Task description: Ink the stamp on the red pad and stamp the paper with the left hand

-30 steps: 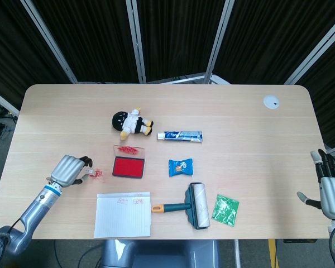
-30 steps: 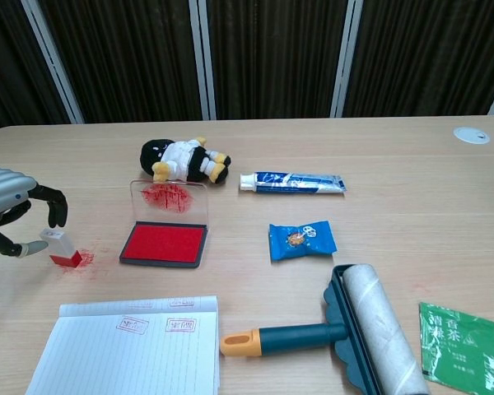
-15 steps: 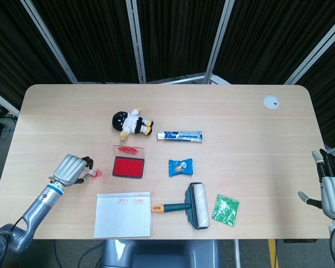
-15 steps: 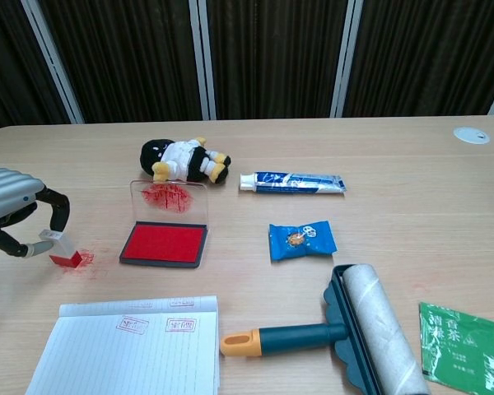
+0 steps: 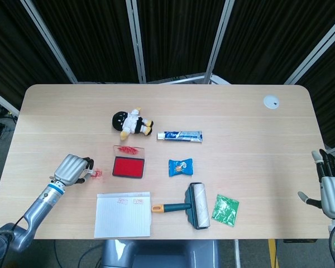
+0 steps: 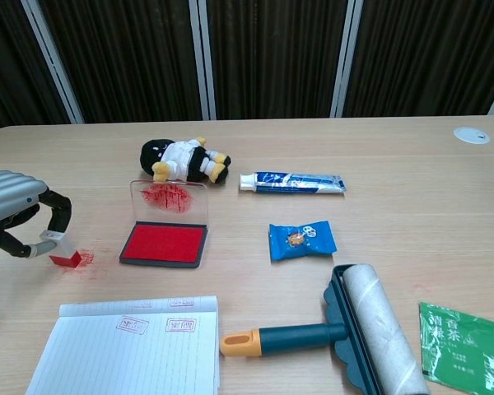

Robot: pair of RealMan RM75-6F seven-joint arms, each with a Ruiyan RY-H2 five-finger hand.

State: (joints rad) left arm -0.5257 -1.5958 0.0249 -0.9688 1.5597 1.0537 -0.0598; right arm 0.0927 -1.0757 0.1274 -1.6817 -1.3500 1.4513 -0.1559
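Note:
The small stamp [image 6: 60,249], white handle over a red base, stands on the table on a red ink smudge, left of the red ink pad [image 6: 165,243]. My left hand [image 6: 16,210] curls over it, with the thumb and a finger pinching the handle. In the head view the left hand [image 5: 72,169] covers most of the stamp [image 5: 92,174] beside the pad [image 5: 128,167]. The pad's clear lid stands open behind it. The lined paper [image 6: 128,354] lies at the front edge with two red imprints near its top. My right hand [image 5: 330,187] hangs off the table's right side, fingers spread, holding nothing.
A plush doll [image 6: 181,160] and a toothpaste tube [image 6: 292,183] lie behind the pad. A blue snack packet [image 6: 301,239], a lint roller [image 6: 346,329] with an orange-tipped handle and a green sachet [image 6: 465,346] lie to the right. A white disc [image 5: 271,101] sits far right.
My left hand's fingers have closed in from beside the stamp onto its handle. The stamp, pad and paper stay where they were. The right hand has not moved.

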